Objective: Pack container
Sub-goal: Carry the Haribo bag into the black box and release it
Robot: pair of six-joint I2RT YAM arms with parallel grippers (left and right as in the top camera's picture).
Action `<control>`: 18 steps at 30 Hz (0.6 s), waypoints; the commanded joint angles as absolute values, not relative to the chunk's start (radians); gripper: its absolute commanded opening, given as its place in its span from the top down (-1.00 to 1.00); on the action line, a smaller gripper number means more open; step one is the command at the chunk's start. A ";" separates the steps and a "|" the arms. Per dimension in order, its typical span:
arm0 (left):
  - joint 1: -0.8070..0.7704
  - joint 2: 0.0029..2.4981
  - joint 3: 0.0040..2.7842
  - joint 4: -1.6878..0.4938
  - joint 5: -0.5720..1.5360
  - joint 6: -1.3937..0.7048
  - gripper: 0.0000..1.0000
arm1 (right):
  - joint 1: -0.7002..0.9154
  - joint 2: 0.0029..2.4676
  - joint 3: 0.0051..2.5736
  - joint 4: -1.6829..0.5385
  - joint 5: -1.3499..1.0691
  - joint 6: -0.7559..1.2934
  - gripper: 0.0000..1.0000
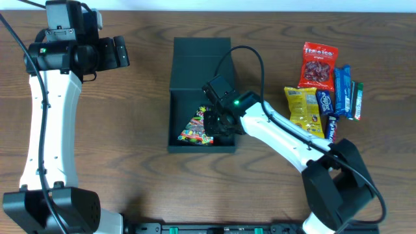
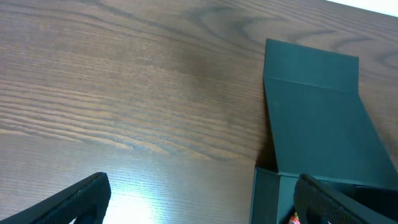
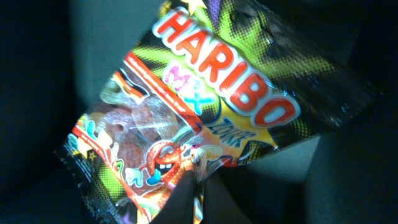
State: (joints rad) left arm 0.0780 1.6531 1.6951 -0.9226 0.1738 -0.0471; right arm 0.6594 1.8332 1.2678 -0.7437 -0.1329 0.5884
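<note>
Spanning our frame, the table [image 1: 149, 188] carries the container [image 1: 198, 65] at its middle, lid open. Our left gripper [image 1: 120, 52] hangs well left of it, jaws wide apart. Our right gripper [image 1: 218, 122] reaches inside, jaws pinching a Haribo bag [image 3: 205, 118]. More snacks [image 1: 325, 91] lie to the container's right.

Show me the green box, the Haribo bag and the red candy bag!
green box [image 1: 200, 62], overhead view, on its open lid flap.
Haribo bag [image 3: 205, 106], right wrist view, on the middle of its printed front.
red candy bag [image 1: 317, 65], overhead view, on the bag's middle.
</note>
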 commanded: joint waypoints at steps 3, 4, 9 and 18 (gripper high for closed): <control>0.081 1.662 1.704 -0.927 0.177 -0.029 -0.91 | 0.644 1.871 1.260 -0.745 -0.078 0.586 -0.03; 0.081 1.662 1.704 -0.927 0.177 -0.029 -0.90 | 0.640 1.871 1.260 -0.744 -0.078 0.587 -0.12; 0.081 1.662 1.704 -0.927 0.177 -0.029 -0.90 | 0.614 1.879 1.260 -0.714 -0.078 0.574 -0.01; 0.080 1.662 1.703 -0.928 0.177 -0.029 -0.90 | 0.601 1.971 1.260 -0.648 -0.064 0.521 0.78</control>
State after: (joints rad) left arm 0.0780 1.6531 1.6951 -0.9241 0.1768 -0.0471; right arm 0.6090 1.9343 1.2663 -0.6548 -0.0742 0.5537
